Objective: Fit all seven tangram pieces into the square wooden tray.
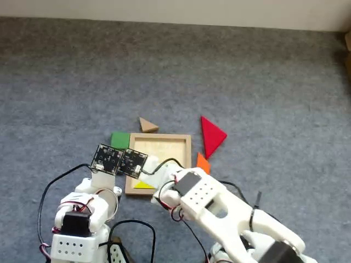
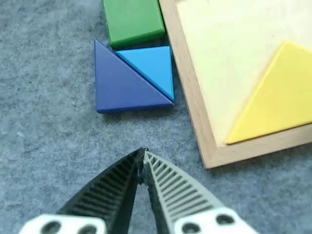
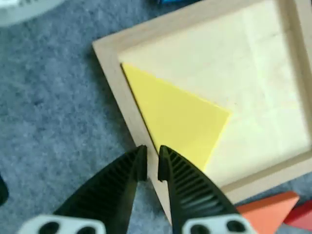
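The square wooden tray (image 1: 162, 136) holds one yellow triangle (image 1: 143, 185) along its near side. My left gripper (image 2: 144, 153) is shut and empty, low over the carpet just outside the near left tray corner (image 2: 214, 156). Ahead of it lie a dark blue triangle (image 2: 117, 87), a light blue triangle (image 2: 153, 66) and a green piece (image 2: 132, 19), all beside the tray's rim. My right gripper (image 3: 152, 155) hovers over the tray rim (image 3: 112, 73) at the yellow triangle's (image 3: 180, 117) edge. Its fingers are a narrow gap apart with nothing between them.
On the carpet outside the tray lie a tan triangle (image 1: 148, 126) behind it, a big red triangle (image 1: 211, 136) to its right, and an orange piece (image 1: 203, 163) by its right rim. Both arms crowd the tray's near side. Grey carpet stretches beyond.
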